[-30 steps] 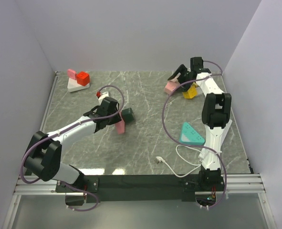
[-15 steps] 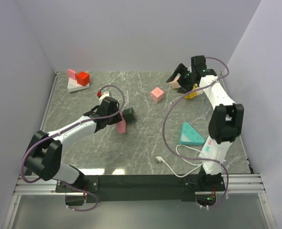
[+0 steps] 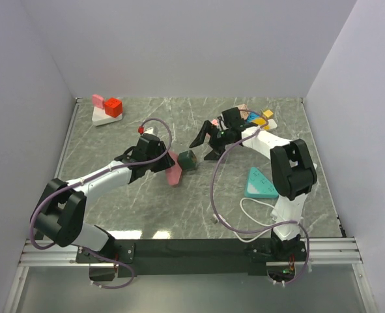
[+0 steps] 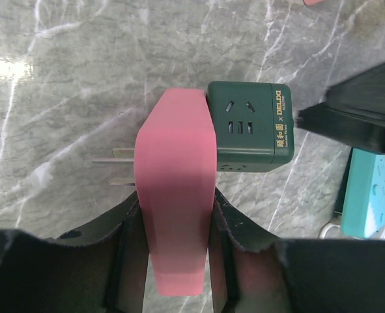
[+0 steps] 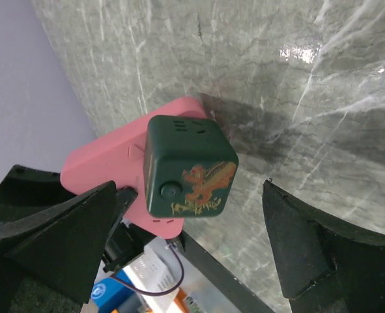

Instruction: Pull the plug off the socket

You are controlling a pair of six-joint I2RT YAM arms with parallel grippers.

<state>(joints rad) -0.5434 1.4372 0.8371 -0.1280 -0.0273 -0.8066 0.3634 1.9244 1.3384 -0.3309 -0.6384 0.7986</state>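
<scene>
A pink socket block [image 4: 174,195] is held off the table with two metal prongs [image 4: 114,156] sticking out of its left side. My left gripper [image 4: 174,225] is shut on it, one finger [image 4: 130,235] against each flank. A dark green cube plug [image 4: 249,127] sits plugged into the block's right side. From above, the block [image 3: 174,172] and cube [image 3: 187,160] lie mid-table ahead of the left gripper [image 3: 168,164]. My right gripper [image 3: 201,151] stands wide open just right of the cube. In the right wrist view its fingers [image 5: 68,235] flank the cube [image 5: 189,166] without touching it.
A teal triangular power strip [image 3: 260,184] and a white cable with a plug [image 3: 231,225] lie near the right arm's base. Red and pink blocks on a white base [image 3: 106,109] stand at the back left. Coloured blocks [image 3: 260,119] sit at the back right.
My right arm swung from the back right corner to mid-table, let a pink cube go on the way and opened wide around the green cube. The left gripper shifted slightly right, still holding the block.
</scene>
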